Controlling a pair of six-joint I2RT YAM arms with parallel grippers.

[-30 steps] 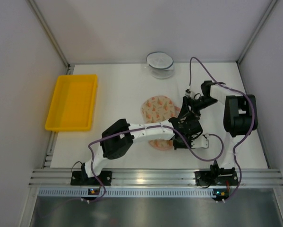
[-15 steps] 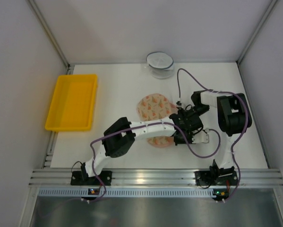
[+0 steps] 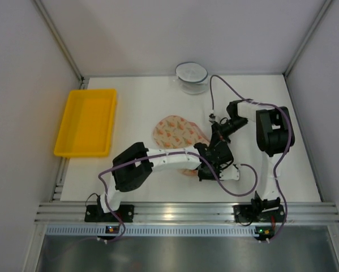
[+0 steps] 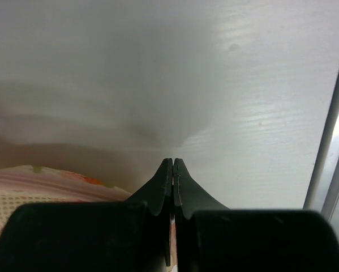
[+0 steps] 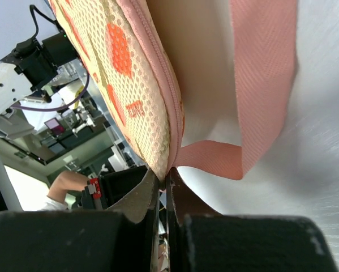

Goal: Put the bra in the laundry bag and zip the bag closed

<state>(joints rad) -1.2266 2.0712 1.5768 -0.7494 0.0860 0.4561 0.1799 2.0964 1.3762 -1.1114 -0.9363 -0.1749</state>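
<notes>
The right gripper [image 5: 164, 173] is clenched. Its fingertips meet where the pink tape loop [image 5: 260, 85] joins the zip edging [image 5: 168, 90] of the laundry bag [image 3: 176, 130], and they appear to pinch that junction. The left gripper [image 4: 172, 164] is also clenched, jaw against jaw, with the bag's printed fabric just beside it on its near-left. The left wrist view does not show whether any fabric is caught between the jaws.

**Position.** The bag sits mid-table [image 3: 141, 107], immediately left of both grippers. One printed half is exposed. A second pale portion shows on the near side, under the left forearm [image 3: 169, 157].

**Progress.**
- The bra does not appear in any view, so it cannot be confirmed whether it is already inside the bag.
- The zip state is not readable. The right wrist view shows only a short run of edging.
- Judged from the grip at the tape end, the step in hand is probably work on the zip, with closure yet to be verified.

**Orientation.** The exposed half is a teardrop. Its broad rounded end lies far-left and its narrow end points near-right, toward the grippers. The long axis runs left to right, angled slightly toward the near edge.
</notes>
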